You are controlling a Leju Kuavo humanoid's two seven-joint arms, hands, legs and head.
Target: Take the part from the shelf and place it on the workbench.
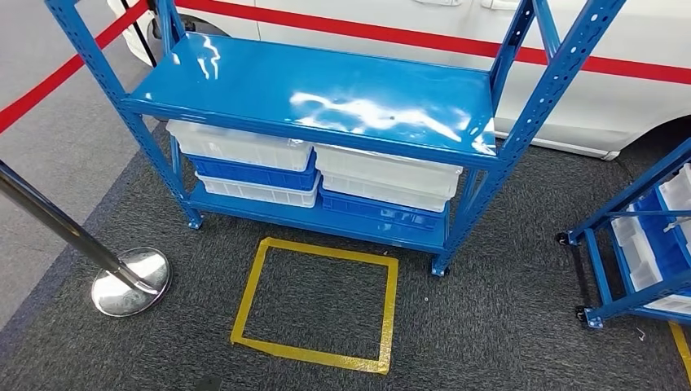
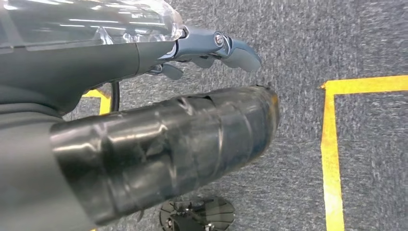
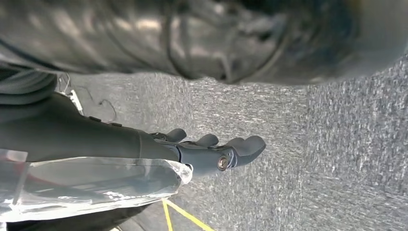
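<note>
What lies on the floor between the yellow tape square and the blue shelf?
Nothing: in the head view the stretch between the yellow tape square and the blue shelf is bare grey carpet.

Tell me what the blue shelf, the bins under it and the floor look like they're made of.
Blue shelf: probably painted steel, glossy, with sharp reflections and perforated uprights. White bins and blue bins: likely molded plastic, the white slightly translucent. Floor: dark grey carpet, speckled and matte.
</note>
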